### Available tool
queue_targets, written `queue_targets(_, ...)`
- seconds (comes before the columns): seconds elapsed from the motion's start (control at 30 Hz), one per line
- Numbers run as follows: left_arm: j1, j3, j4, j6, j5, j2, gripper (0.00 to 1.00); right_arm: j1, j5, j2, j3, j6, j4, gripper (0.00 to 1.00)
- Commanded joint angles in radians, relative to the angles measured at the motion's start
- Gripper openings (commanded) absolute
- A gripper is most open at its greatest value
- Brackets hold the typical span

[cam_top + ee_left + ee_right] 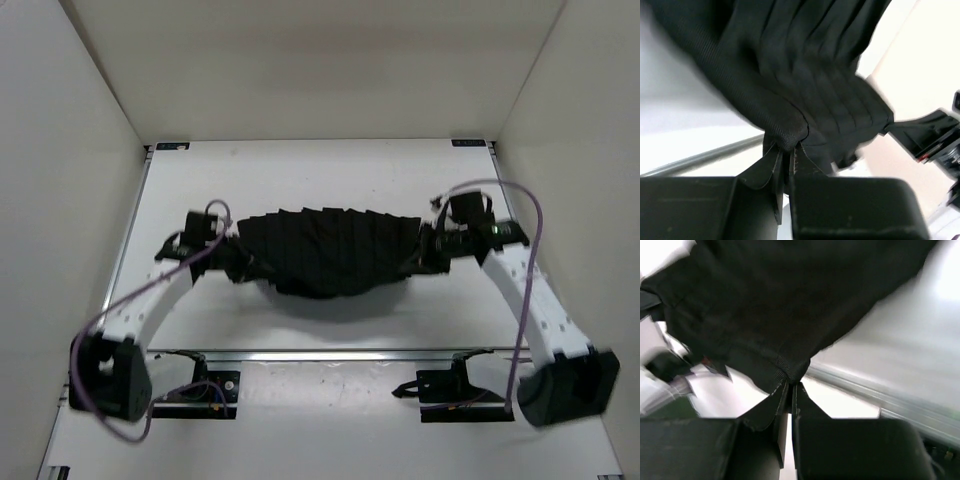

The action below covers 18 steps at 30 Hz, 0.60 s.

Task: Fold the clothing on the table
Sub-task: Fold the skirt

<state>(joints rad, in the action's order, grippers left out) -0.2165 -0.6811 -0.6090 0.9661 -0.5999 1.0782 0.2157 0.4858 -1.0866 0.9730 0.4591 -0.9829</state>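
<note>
Clothing (330, 250) stretched between both grippers over middle of table (300, 170), pleated, sagging at centre. Left gripper (789, 150) pinches left end of fabric; right gripper (790, 385) clamped on right end, jaws almost touching.

Matt black woven cloth = clothing (330, 255); table (300, 170) smooth white, w/ shiny metal rail (330, 355).

Bright diffuse light; soft shadow under clothing (330, 250); wrist views blurred at edges.
</note>
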Motion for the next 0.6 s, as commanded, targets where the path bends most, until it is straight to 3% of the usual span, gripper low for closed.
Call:
queue_targets(0.0,0.089,-0.232,0.143,0.013,-0.031,0.251,0.0,-0.081,0.042,-0.282,0.252,-0.069,0.143,0.0)
queue_targets(0.03,0.133,-0.326,0.15,0.016,-0.049,0.303,0.0,-0.117,0.062,-0.345,0.303,-0.073,0.159,0.0)
queue_targets(0.1,0.189,-0.473,0.192,0.04,-0.014,0.524,0.11,-0.154,0.066,-0.602,0.547,-0.077,0.179,0.0)
queue_targets(0.13,0.203,-0.556,0.24,0.039,-0.018,0.613,0.33,-0.179,0.045,-0.718,0.678,-0.079,0.182,0.0)
queue_targets(0.17,0.216,-0.584,0.267,0.074,-0.018,0.655,0.44,-0.188,0.013,-0.777,0.747,-0.104,0.168,0.02)
queue_targets(0.2,0.215,-0.61,0.357,0.13,-0.046,0.711,0.47,-0.193,-0.015,-0.876,0.879,-0.1,0.118,0.18)
queue_targets(0.23,0.215,-0.612,0.418,0.164,-0.061,0.745,0.53,-0.194,-0.059,-0.915,0.989,-0.114,0.09,0.24)
queue_targets(0.3,0.21,-0.615,0.553,0.232,-0.142,0.793,0.6,-0.184,-0.148,-0.995,1.059,-0.126,0.012,0.44)
queue_targets(0.4,0.2,-0.647,0.473,0.142,-0.138,0.824,0.53,-0.164,-0.203,-0.9,0.883,-0.117,0.122,0.57)
queue_targets(0.57,0.203,-0.413,0.52,0.139,-0.078,0.715,0.58,-0.235,-0.178,-0.724,0.502,-0.041,0.357,0.71)
